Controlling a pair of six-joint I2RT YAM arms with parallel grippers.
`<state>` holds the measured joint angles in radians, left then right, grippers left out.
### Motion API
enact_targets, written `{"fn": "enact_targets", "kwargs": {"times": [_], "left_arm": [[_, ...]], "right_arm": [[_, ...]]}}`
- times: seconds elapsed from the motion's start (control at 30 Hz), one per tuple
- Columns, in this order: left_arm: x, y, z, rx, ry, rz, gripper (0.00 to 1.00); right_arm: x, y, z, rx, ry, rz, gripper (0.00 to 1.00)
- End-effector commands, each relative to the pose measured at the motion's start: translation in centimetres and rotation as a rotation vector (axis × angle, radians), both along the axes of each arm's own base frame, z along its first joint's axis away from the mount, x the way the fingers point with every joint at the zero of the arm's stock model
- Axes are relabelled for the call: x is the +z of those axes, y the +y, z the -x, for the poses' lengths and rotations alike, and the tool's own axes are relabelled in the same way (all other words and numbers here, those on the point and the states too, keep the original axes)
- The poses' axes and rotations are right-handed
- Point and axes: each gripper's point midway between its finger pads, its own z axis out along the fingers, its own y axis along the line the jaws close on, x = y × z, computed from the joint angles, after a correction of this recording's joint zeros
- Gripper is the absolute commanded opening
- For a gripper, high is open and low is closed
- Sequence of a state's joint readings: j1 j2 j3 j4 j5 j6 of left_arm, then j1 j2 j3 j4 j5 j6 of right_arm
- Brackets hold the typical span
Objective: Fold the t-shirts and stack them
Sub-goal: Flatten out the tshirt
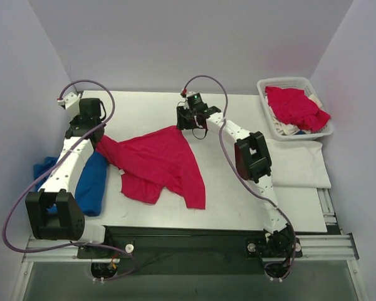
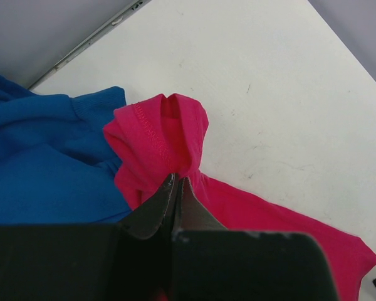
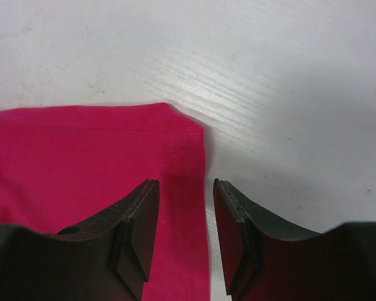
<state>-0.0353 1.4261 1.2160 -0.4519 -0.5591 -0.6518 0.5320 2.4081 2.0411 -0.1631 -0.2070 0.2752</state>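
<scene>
With left gripper point(image 2: 175, 182) clenched on the red shirt point(image 1: 160, 164), drop the gaping right gripper point(image 3: 185, 187) squarely astride its hem, pinch deep, then stretch flat.

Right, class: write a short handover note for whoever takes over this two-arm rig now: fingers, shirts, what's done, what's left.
Left gripper: fingers shut on a bunched corner of the red t-shirt.
Right gripper: open over its far hemmed corner, gripping nothing.
That shirt lies crumpled mid-table, not folded.
A flat white cloth lies at the right; red and white shirts wait in the basket.
Left: spread, fold and stack them all.
</scene>
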Motion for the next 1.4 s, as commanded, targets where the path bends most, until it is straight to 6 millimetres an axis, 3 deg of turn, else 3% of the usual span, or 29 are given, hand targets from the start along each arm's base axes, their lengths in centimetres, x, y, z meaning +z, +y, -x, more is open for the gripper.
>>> {"fn": "enact_targets", "kwargs": {"times": [0.0, 0.47, 0.83, 1.2, 1.27, 1.37], "left_arm": [[0.9, 0.0, -0.9, 0.001, -0.054, 0.017, 0.00], [1.0, -0.1, -0.7, -0.005, -0.060, 0.027, 0.00], [1.5, -0.6, -0.6, -0.017, -0.070, 0.048, 0.00], [2.1, -0.5, 0.0, -0.013, -0.078, 0.046, 0.00], [2.0, -0.4, 0.0, -0.010, -0.076, 0.047, 0.00], [2.2, -0.6, 0.0, -0.013, -0.083, 0.051, 0.00]], "right_arm": [[-0.8, 2.2, 0.6, 0.069, 0.022, -0.059, 0.40], [-0.7, 3.9, -1.8, 0.057, 0.008, -0.111, 0.48], [-1.3, 2.8, -2.0, 0.012, 0.023, -0.052, 0.53], [-1.3, 4.2, -1.9, 0.036, 0.048, -0.102, 0.37], [-1.2, 4.3, -1.8, 0.038, 0.049, -0.104, 0.38], [-1.3, 4.0, -1.9, 0.021, 0.048, -0.094, 0.48]]}}
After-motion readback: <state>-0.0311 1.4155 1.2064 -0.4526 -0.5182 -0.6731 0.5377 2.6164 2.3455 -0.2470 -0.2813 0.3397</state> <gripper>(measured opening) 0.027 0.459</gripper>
